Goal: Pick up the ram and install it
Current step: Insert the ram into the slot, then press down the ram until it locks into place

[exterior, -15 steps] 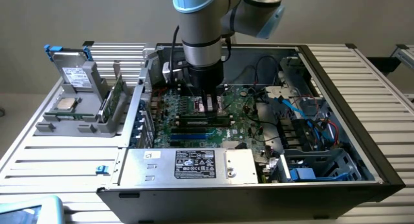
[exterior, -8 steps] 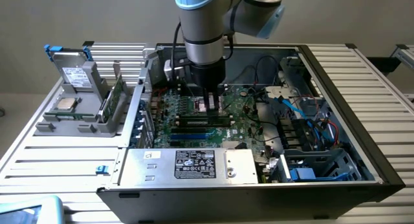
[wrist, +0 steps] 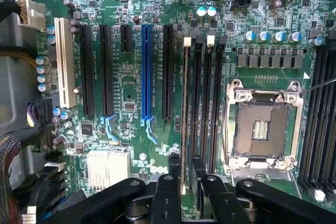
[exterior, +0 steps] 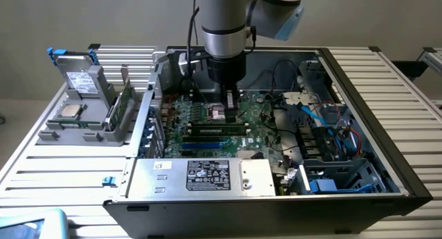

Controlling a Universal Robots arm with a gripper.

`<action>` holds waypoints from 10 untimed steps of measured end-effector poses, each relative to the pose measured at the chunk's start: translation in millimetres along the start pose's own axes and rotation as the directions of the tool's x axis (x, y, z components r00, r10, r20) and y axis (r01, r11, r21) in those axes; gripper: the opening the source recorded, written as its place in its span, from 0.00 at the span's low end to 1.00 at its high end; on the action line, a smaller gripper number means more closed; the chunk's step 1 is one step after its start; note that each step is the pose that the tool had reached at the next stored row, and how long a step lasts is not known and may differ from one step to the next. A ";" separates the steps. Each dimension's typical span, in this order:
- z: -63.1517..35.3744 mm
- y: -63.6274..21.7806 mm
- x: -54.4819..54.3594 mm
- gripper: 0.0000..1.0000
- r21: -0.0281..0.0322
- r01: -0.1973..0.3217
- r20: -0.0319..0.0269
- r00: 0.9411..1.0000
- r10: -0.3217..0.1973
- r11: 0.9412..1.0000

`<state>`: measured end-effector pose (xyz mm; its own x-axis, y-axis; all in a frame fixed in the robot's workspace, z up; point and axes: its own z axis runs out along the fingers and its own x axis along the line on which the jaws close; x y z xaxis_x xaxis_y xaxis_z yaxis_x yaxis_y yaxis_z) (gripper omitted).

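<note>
We list the ram (wrist: 185, 108), upright in a motherboard (wrist: 126, 77) slot. End effector (wrist: 186, 165): slightly spread, fingers astride it.

Black gripper (wrist: 186, 169) astride a long, thin green ram (wrist: 185, 108) on a green motherboard (wrist: 126, 87).
The ram stands edge-on in a black memory slot running straight ahead of the gripper. Its near end lies between the two black fingers (wrist: 174, 167), which are slightly parted, with a sliver of gap on one side. A metal-framed processor socket (wrist: 261, 127) lies off to one side, and a blue expansion slot (wrist: 147, 72) to the other.
</note>
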<state>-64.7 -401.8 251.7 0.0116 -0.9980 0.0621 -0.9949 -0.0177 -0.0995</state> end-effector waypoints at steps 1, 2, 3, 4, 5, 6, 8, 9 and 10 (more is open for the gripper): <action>-0.7 -1.9 0.1 0.23 -0.007 0.000 0.000 1.000 0.000 1.000; -1.1 -4.2 0.2 0.23 -0.013 0.001 0.000 1.000 -0.001 1.000; -1.2 -6.9 0.2 0.23 -0.019 0.001 0.000 1.000 -0.001 1.000; -1.2 -7.9 0.3 0.23 -0.025 0.002 0.000 1.000 -0.002 1.000; -1.2 -8.0 0.3 0.23 -0.026 0.002 0.000 1.000 -0.001 1.000; -1.2 -8.0 0.4 0.23 -0.026 0.001 0.000 1.000 -0.001 1.000; -1.2 -8.0 0.3 0.23 -0.026 0.001 0.000 1.000 -0.001 1.000; -1.2 -8.0 0.3 0.23 -0.026 0.001 0.000 1.000 -0.001 1.000; -1.2 -8.0 0.3 0.23 -0.026 0.001 0.000 1.000 -0.001 1.000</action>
<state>-56.8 -401.9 253.8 0.0127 -0.9980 0.0619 -0.9971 -0.0173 -0.0738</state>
